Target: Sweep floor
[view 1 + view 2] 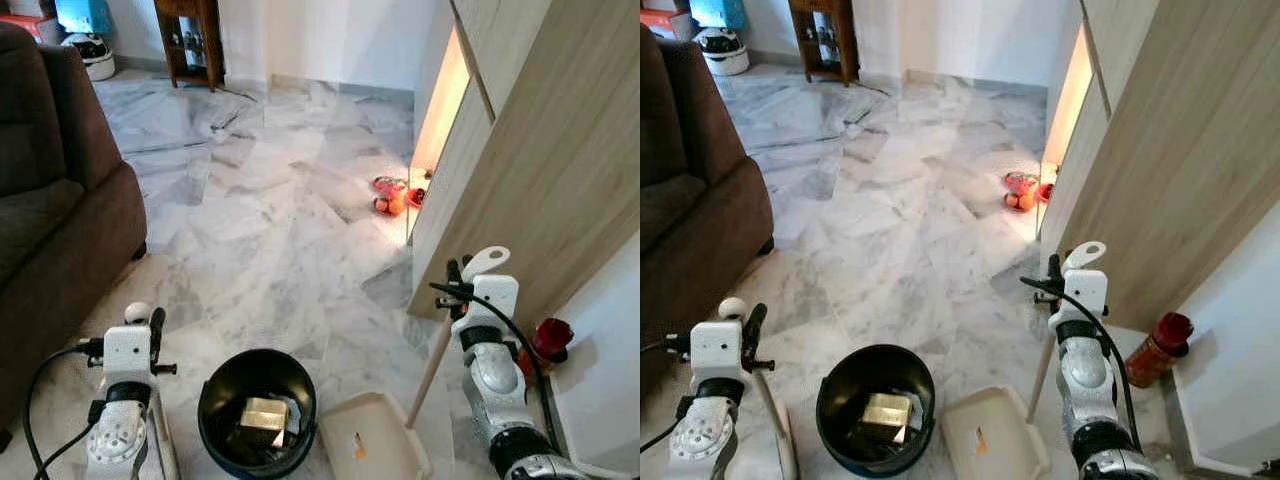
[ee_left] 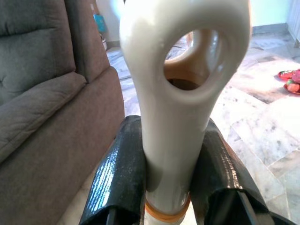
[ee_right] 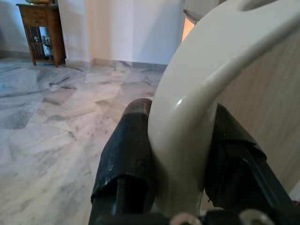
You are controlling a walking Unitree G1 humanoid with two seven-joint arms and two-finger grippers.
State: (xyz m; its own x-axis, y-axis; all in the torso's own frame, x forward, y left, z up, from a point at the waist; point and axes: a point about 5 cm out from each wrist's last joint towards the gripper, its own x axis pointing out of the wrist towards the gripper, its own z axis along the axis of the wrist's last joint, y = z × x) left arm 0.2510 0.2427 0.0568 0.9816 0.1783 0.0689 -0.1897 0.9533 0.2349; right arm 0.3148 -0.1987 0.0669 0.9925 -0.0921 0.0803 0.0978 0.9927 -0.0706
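Dustpan (image 1: 372,440) is lying flat on the marble floor (image 1: 270,230) just right of the black bin (image 1: 257,410), its cream tray facing up. Its long handle (image 1: 432,362) is rising from the tray's right side, leaning up and away toward the wooden cabinet (image 1: 520,170), long axis steep but tilted, looped top end (image 3: 206,61) pointing up. Right gripper (image 3: 180,154) is clamping narrow on that looped end, black fingers (image 3: 124,150) pressing both sides. Left gripper (image 2: 166,173) is closing tight on a second cream handle (image 2: 183,70), also ending in a loop, standing near upright left of the bin, beside the brown sofa (image 1: 50,200); its lower end is hard to make out. Bin is holding a gold-coloured box (image 1: 263,414). Red bottle (image 1: 1158,349) is standing right of the dustpan by the cabinet. Red and orange items (image 1: 392,195) are lying farther off on the floor at the cabinet's lit edge.
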